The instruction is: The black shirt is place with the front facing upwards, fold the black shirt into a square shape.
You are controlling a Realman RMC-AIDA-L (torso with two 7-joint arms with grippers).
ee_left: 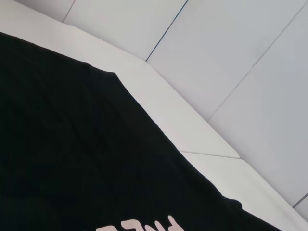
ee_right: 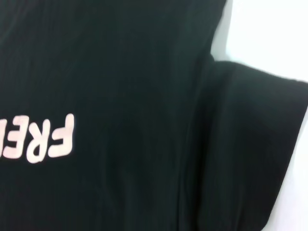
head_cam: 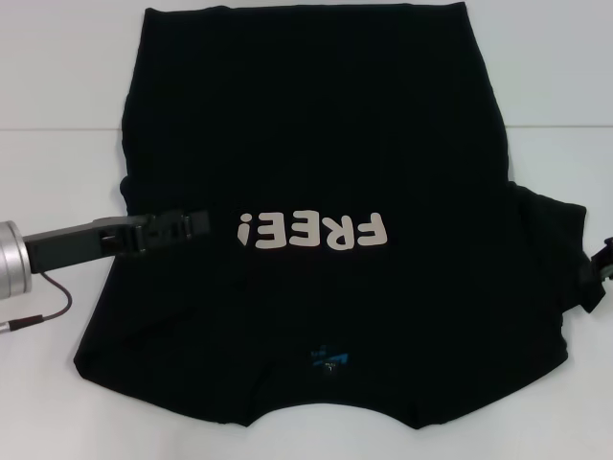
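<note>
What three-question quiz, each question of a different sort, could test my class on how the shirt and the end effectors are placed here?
1. True or false: the left end effector is over the black shirt, beside the "FREE!" lettering.
2. The right sleeve is: A) folded over the chest, B) spread out sideways, C) missing.
3. Fill in: the right end effector sits at the picture's ___ edge in the head view.

Key: 1 true; 2 B; 3 right.
</note>
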